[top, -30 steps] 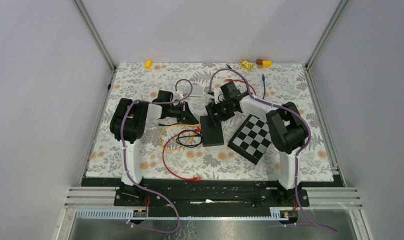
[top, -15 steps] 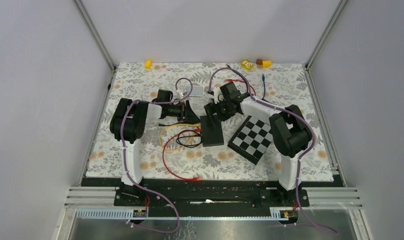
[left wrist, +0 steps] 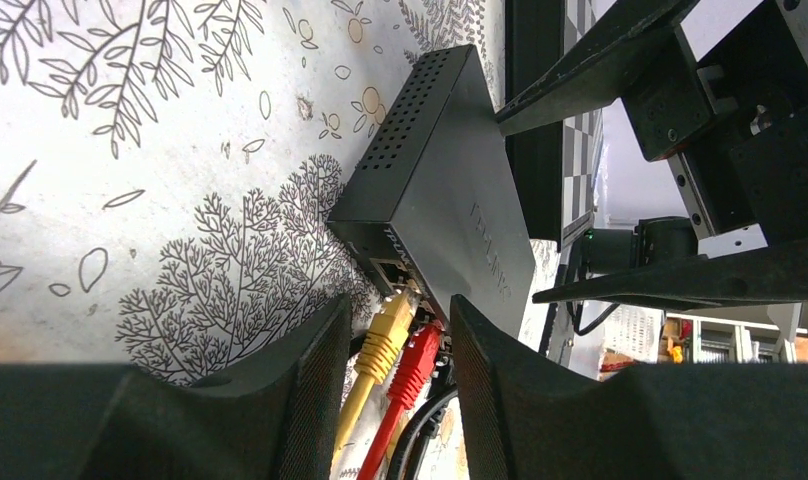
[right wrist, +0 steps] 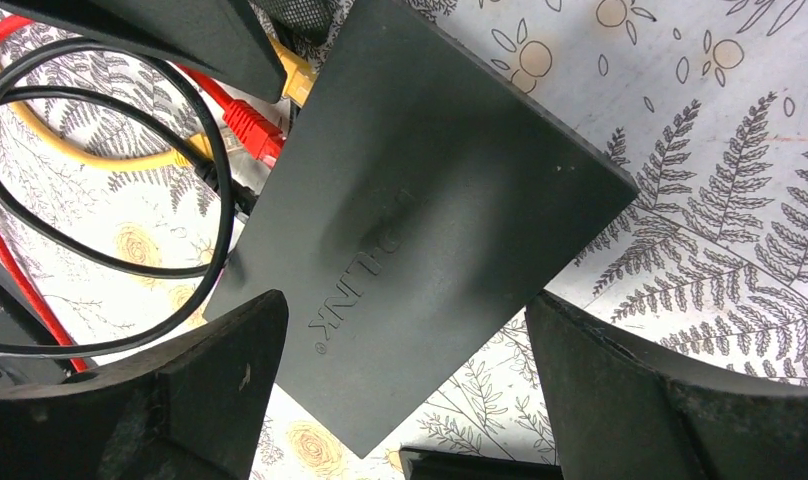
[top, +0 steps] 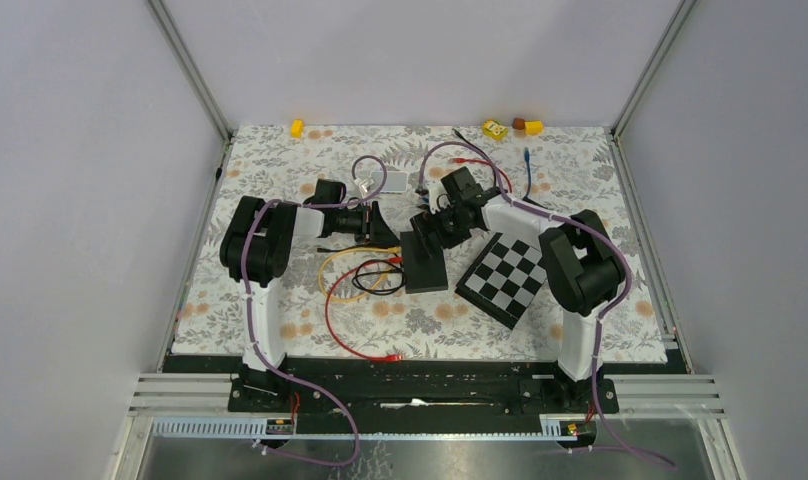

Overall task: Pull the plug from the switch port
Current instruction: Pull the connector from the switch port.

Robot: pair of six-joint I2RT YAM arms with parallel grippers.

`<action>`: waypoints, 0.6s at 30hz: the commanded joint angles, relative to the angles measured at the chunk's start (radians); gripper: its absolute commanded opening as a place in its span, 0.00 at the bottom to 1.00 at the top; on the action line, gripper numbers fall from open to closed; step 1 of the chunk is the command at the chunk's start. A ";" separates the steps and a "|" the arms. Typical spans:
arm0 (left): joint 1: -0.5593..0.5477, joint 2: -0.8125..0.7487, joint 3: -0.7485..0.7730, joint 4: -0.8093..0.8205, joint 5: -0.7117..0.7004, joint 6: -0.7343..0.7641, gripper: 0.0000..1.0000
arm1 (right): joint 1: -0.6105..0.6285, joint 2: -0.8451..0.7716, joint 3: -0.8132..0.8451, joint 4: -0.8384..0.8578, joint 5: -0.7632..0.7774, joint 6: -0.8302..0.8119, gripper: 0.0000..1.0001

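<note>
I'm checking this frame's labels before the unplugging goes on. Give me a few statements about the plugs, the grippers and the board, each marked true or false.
1. The yellow plug sits in a port of the switch. True.
2. The left gripper is shut tight. False: its fingers stand apart, with the yellow plug and the red plug between them.
3. The right gripper is wide open, with the switch between its fingers. True.
4. In the top view the checkerboard lies left of the switch. False: it lies to the switch's right.
</note>
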 commanded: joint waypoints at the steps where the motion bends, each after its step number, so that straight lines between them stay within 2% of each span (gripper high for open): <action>1: -0.023 0.041 -0.022 -0.116 -0.101 0.091 0.45 | -0.002 0.019 0.038 -0.005 -0.078 -0.015 0.95; 12: -0.047 0.072 0.010 -0.117 -0.086 0.066 0.27 | -0.023 0.084 0.126 -0.006 -0.191 -0.036 0.91; 18: -0.059 0.082 0.041 -0.094 -0.078 0.025 0.25 | -0.044 0.117 0.204 -0.016 -0.248 -0.066 0.89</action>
